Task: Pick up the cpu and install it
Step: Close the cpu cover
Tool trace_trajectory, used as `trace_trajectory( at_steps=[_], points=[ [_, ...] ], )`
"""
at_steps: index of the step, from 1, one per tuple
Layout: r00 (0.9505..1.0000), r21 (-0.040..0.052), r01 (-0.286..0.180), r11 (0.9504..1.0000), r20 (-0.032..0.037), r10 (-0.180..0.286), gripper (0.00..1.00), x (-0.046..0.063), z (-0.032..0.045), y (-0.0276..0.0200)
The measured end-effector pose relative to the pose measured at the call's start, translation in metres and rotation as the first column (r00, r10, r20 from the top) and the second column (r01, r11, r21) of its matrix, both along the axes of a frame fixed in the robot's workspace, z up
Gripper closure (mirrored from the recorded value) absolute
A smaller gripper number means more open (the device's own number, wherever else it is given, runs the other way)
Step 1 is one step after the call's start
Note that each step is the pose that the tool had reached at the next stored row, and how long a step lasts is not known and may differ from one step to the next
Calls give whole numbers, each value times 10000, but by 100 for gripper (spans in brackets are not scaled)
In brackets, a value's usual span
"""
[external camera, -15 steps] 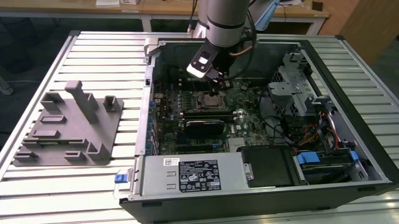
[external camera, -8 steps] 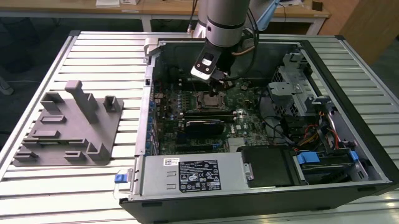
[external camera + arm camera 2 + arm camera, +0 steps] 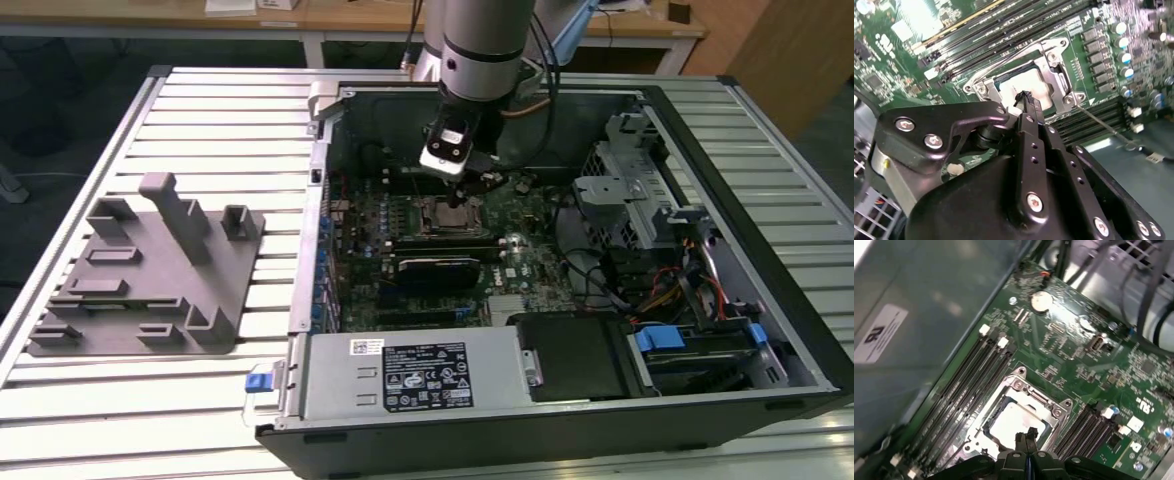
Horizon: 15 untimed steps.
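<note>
The cpu (image 3: 1010, 421) lies flat inside the square socket frame (image 3: 1020, 386) on the green motherboard, its silver-white top showing in both wrist views. My gripper (image 3: 1026, 436) hangs just above the cpu's edge with its two black fingers pressed together and nothing between them. In the second wrist view the fingertips (image 3: 1027, 99) sit over the cpu (image 3: 1030, 86), inside the metal frame (image 3: 1056, 67). The exterior view has the gripper (image 3: 477, 186) low inside the open computer case, over the socket (image 3: 451, 214).
Memory slots (image 3: 971, 385) run beside the socket. The grey plastic tray (image 3: 147, 270) with upright posts stands on the slatted table at the exterior view's left. A power supply (image 3: 414, 375), a drive cage (image 3: 641, 190) and cables (image 3: 667, 290) crowd the case.
</note>
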<state>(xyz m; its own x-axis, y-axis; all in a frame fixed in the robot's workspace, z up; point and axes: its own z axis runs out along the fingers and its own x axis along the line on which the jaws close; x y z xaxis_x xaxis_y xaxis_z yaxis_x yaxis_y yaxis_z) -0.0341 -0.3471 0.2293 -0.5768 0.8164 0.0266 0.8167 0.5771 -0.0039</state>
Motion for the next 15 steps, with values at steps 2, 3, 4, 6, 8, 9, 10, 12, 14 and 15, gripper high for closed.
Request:
trace_trajectory(
  at_steps=[2, 3, 4, 6, 8, 9, 10, 12, 14, 15],
  points=[
    [9994, -1, -360, 9994, -1, 360, 89, 0, -1, 0],
    [9985, 0, -555, 9985, 0, 555, 89, 0, -1, 0],
    [9973, 0, -735, 9973, 0, 735, 89, 0, -2, 0],
    [9940, 0, -1092, 9940, 0, 1092, 89, 0, -3, 0],
    [9894, 0, -1449, 9894, 0, 1449, 89, 0, -4, 0],
    [9867, 0, -1627, 9867, 0, 1627, 89, 0, -4, 0],
    [9836, 0, -1804, 9836, 0, 1804, 89, 0, -5, 0],
    [9763, 0, -2162, 9763, -1, 2162, 89, 0, -6, 0],
    [9676, 0, -2523, 9676, -1, 2523, 89, 0, -7, 0],
    [9629, 0, -2700, 9629, -1, 2700, 89, 0, -7, 0]
  ],
)
